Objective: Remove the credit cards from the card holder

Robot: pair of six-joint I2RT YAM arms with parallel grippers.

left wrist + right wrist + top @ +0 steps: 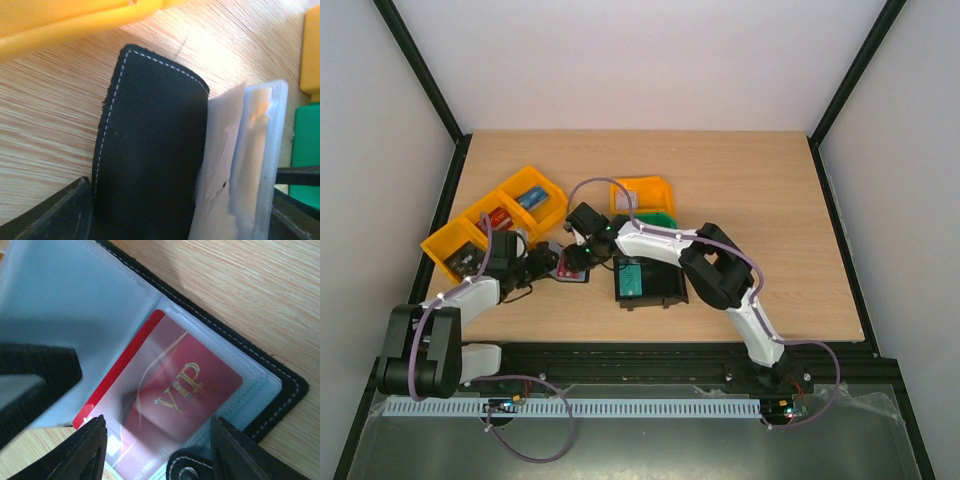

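Inside the wallet [250, 352], we judge the stiff, slick card [175, 390] best pinched at its bared edge; right fingers [85, 455] apart, left fingers [65, 215] unclear.

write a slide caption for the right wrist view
right gripper open over a red vip credit card sleeved in the open black card holder on the wood table

Card holder [150, 150] is lying on the table [770, 200], right next to the row of bins [442, 246] on the left side. A credit card [175, 390] is sitting in its sleeve. Another bin [667, 291] is sitting to its right, with a pair of bins [642, 186] behind that.
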